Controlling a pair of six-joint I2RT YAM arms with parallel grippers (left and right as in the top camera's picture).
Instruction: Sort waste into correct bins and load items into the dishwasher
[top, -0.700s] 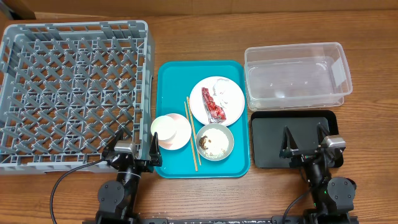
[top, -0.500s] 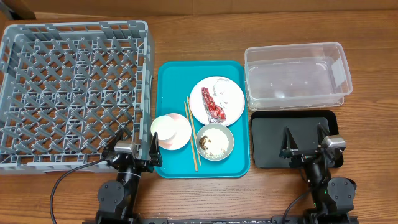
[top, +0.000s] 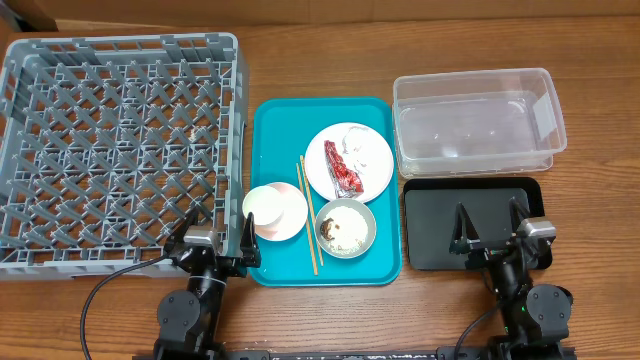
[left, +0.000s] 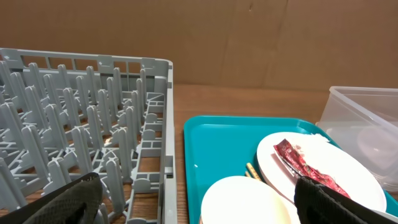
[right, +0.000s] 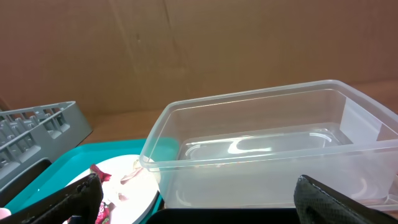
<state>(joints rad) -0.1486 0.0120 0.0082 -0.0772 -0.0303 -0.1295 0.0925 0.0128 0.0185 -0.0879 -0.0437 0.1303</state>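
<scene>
The grey lattice dish rack (top: 120, 42) is the largest thing we see, filling the left side of the desk (top: 600, 60) up to its far edge. Next comes the teal tray (top: 280, 130) at the desk's middle. The clear tub (top: 470, 130) sits toward the far right corner, and the flat black tray (top: 435, 225) lies just in front of it, by the near edge.

Both pincers stand wide open and grip nothing. The left pincer (top: 222, 218) hangs over the rack's near right corner, beside the teal tray's left rim. The right pincer (top: 488, 210) hangs over the black tray. Neither touches what lies under it.

The teal tray carries every dish. The white round plate (top: 372, 150), toward its far right, holds the crumpled red-and-silver wrapper (top: 343, 168). The pink shallow dish (top: 290, 225), at its left rim, holds the small white cup (top: 268, 205). The pale grey-green bowl (top: 368, 218), in front of the plate, holds white rice (top: 345, 232) with 1 brown scrap (top: 328, 230). The 2 thin wooden chopsticks (top: 307, 215) lie side by side on the tray floor between dish and bowl.
</scene>
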